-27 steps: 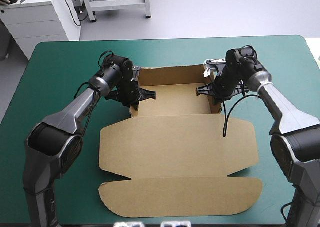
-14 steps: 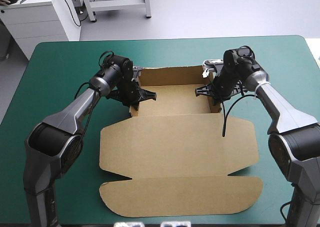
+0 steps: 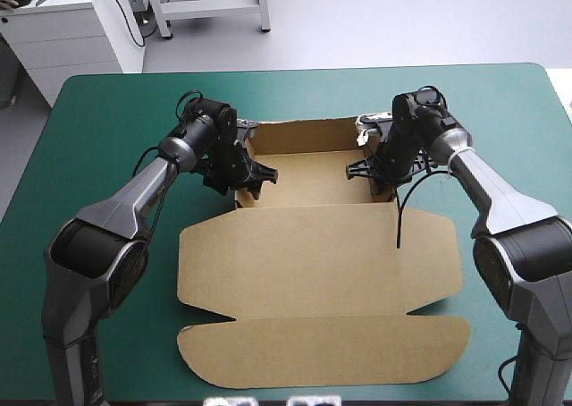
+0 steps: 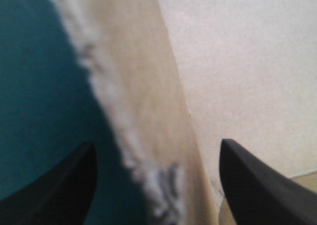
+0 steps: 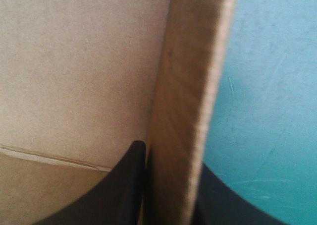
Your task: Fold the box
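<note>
Since the earlier frame the right end effector (image 5: 168,153) has been shifted slightly inward over the tray, and the left end effector (image 4: 156,150) has been kept in place. The right one is being opened at the right side wall (image 5: 190,86), with the board between its fingers. The left one is held apart, and the left side wall (image 4: 148,106) stands in the gap, ungripped. The box (image 3: 313,254) lies mid-counter — far tray raised, lid panels (image 3: 322,348) flat toward the near edge of the teal-green counter (image 3: 98,111). Raising and tucking the side walls is judged to be the step in hand. Next, the left wall would need to be gripped — or pressed — and both walls seated upright.
</note>
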